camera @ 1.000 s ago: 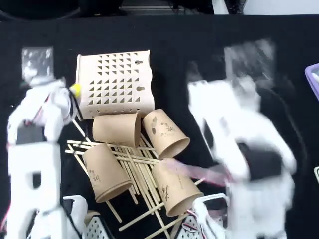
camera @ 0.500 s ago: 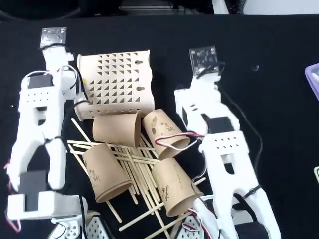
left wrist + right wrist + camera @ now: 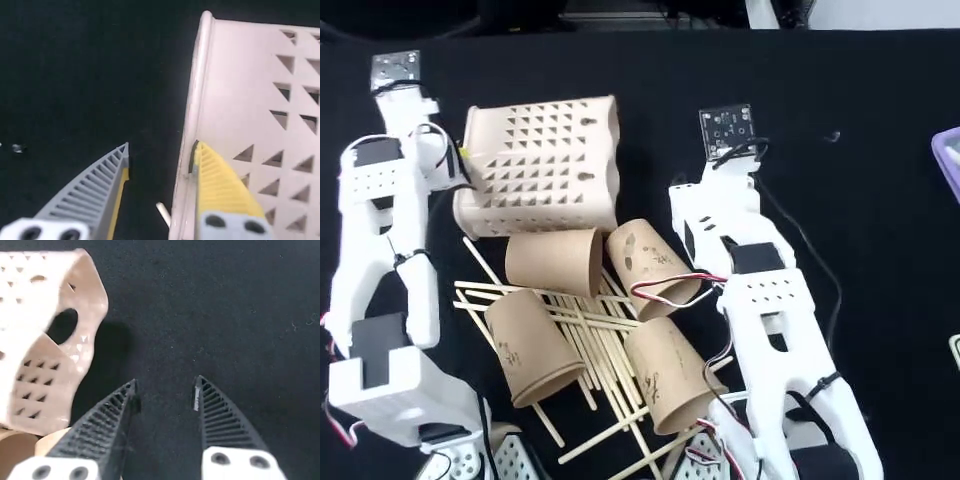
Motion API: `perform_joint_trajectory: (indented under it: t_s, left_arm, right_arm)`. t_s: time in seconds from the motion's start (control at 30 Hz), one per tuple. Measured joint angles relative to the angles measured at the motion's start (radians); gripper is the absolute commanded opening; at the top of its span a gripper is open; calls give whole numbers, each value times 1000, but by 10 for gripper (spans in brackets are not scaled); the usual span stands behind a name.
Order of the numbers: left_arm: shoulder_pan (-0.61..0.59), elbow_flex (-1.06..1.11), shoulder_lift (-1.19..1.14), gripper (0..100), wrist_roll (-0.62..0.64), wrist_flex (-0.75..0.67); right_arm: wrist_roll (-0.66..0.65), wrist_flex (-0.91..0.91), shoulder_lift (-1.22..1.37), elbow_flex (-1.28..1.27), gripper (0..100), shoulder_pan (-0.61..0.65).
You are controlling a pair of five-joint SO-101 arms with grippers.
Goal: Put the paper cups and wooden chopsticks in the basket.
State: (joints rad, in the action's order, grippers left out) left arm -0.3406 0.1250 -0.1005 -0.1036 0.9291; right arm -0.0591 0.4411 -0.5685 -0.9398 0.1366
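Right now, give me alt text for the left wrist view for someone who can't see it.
The left claw is open at the edge of the pale perforated basket: its yellow finger lies over the basket's wall, its grey finger over the black table. A chopstick tip shows between them.

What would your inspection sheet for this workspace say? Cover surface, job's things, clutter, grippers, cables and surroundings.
Surface: black table.
Job's things: basket lying perforated wall up; four paper cups on their sides among scattered wooden chopsticks, beside the basket.
Clutter: purple object at the right edge.
Grippers: left gripper open, straddling the basket's rim; right gripper open over bare table.
Cables: red-and-white wire looped across one cup.
Surroundings: unclear dark shapes behind.
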Motion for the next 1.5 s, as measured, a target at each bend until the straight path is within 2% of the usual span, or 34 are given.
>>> perform_joint_trajectory:
  t_s: [0.27, 0.5, 0.63, 0.83, 0.97, 1.13, 1.27, 1.5]
  left_arm:
    - [-152, 37, -149, 209, -5, -51]
    - [-195, 5, -167, 209, -5, -44]
    - [-247, -106, -166, 209, 0, 64]
    - [-279, -391, -112, 213, 0, 368]
    - [-255, -606, -84, 214, 48, 568]
    - [-155, -856, -80, 215, 143, 784]
    - [-66, -941, -60, 215, 226, 818]
    - [87, -930, -60, 215, 307, 824]
  right_arm:
    - [0, 0, 0, 0, 174, 0]
    - [0, 0, 0, 0, 174, 0]
    - [0, 0, 0, 0, 174, 0]
    - [0, 0, 0, 0, 174, 0]
    - [0, 0, 0, 0, 174, 0]
    - [0, 0, 0, 0, 174, 0]
    - [0, 0, 0, 0, 174, 0]
    - [0, 0, 0, -2, 174, 0]
